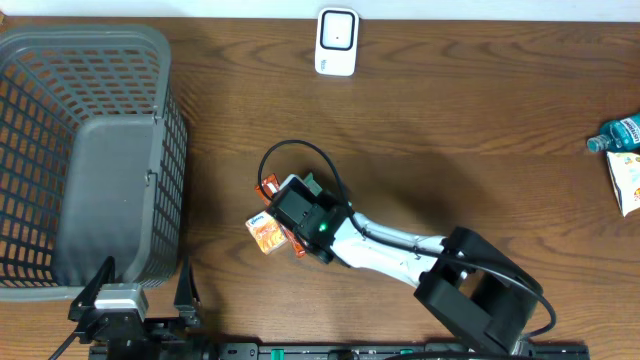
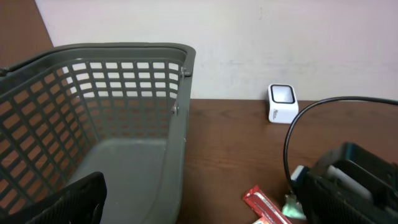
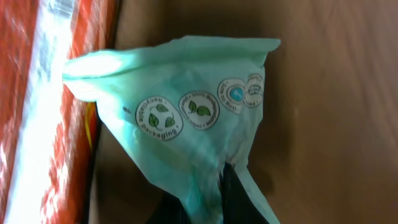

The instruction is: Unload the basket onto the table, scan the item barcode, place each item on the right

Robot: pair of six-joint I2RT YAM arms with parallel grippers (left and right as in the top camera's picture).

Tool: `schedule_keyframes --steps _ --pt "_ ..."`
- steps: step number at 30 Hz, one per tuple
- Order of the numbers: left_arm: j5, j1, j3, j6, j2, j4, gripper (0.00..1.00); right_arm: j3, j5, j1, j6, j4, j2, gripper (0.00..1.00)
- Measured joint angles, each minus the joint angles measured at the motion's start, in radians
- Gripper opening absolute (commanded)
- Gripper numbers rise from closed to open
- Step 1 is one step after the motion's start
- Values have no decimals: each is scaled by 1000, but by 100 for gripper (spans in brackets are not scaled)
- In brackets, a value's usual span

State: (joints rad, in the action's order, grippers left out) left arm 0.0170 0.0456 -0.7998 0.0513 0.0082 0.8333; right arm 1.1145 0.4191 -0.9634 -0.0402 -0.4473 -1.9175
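My right fingers (image 3: 229, 190) are closed tight on the lower edge of a pale green packet (image 3: 186, 124), the film bunched where the dark tips pinch it. Its face carries a row of round printed leaf and recycling marks, and I can see no barcode on the side turned to my wrist camera. From overhead the packet sits under my right wrist at the middle of the brown wooden surface (image 1: 480, 100), only a sliver of green showing past the black housing. Whether it is lifted clear of the wood or resting on it I cannot tell. A red-orange packet (image 3: 43, 118) lies against its left side, touching it. Another small orange packet (image 1: 265, 232) lies just left of my wrist, on the near side. The white barcode scanner (image 1: 337, 42) stands at the far edge of the surface, well apart from the packet and slightly right of it. My left fingers (image 1: 140, 285) are spread wide and hold nothing, at the near left corner just beside the near wall of the grey plastic basket (image 1: 60, 70). At the far right edge lie a blue bottle (image 1: 620, 133) and a white packet (image 1: 627, 182).
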Motion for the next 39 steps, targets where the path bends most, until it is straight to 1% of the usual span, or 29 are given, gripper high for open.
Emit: schedule_keyframes --steps 3,5,8,11,15,18,21,24,27,39 --pt "0 0 0 0 0 0 98 66 -103 33 -12 -163 7 1" --pt "0 0 0 0 0 -1 98 117 -234 80 -8 -278 19 1" --pt "0 0 0 0 0 0 98 193 -502 186 33 -375 48 1" --pt "0 0 0 0 0 0 98 235 -806 298 79 -401 75 1" --pt "0 0 0 0 0 0 98 232 -1237 446 139 -432 84 1" --pt "0 0 0 0 0 0 98 223 -1494 505 192 -443 84 1" --pt "0 0 0 0 0 0 98 220 -1704 523 238 -443 84 1" --pt "0 0 0 0 0 0 98 219 -1815 524 291 -444 84 1" --pt "0 0 0 0 0 0 98 219 -1873 524 345 -446 84 1" --pt "0 0 0 0 0 0 98 219 -1929 524 531 -445 84 1"
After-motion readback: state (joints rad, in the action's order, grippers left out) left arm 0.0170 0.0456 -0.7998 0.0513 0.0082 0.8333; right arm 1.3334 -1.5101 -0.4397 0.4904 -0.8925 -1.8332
